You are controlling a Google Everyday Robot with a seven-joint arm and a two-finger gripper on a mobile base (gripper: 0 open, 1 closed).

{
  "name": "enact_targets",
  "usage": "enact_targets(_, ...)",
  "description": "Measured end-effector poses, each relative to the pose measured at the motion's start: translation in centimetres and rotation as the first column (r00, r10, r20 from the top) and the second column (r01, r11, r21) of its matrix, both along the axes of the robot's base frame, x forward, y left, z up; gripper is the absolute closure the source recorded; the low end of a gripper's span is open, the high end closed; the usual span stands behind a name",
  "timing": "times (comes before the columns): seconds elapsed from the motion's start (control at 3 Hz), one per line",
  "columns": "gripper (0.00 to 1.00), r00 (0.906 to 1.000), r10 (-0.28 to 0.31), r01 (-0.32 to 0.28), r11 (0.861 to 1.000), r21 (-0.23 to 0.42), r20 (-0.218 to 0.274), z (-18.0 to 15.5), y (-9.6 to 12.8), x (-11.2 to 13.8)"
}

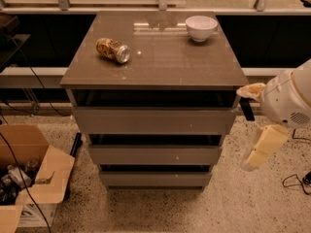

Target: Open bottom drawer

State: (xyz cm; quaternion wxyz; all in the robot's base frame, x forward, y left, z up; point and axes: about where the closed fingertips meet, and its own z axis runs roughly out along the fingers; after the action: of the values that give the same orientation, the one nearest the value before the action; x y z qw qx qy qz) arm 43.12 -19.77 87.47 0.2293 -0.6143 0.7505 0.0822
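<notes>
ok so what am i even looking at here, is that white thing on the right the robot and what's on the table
Yes. There is only one camera view, looking down at the front of a small grey-brown cabinet; where the camera is mounted is not known.

The white rounded shape at the right edge is part of the robot's arm. The pale cream piece hanging below it is the gripper. It sits to the right of the cabinet, about level with the top drawer, touching nothing, and nothing appears to be held.

On the cabinet top lie a can on its side at the left and a white bowl standing at the back right.

Below are three drawer fronts. The bottom drawer, the narrowest one, is what the robot should open; the gripper has not reached it.

An open cardboard box sits on the floor at the left.
</notes>
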Motion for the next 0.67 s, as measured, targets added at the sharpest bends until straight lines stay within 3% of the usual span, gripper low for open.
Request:
enact_targets(0.33,0.0,0.9992,-0.008,0.012,0.996,0.091,-0.04,-4.94,2.45,0.87)
enact_targets(0.67,0.0,0.9992,-0.008,0.012,0.996,0.091,-0.04,-4.94,2.45,0.87)
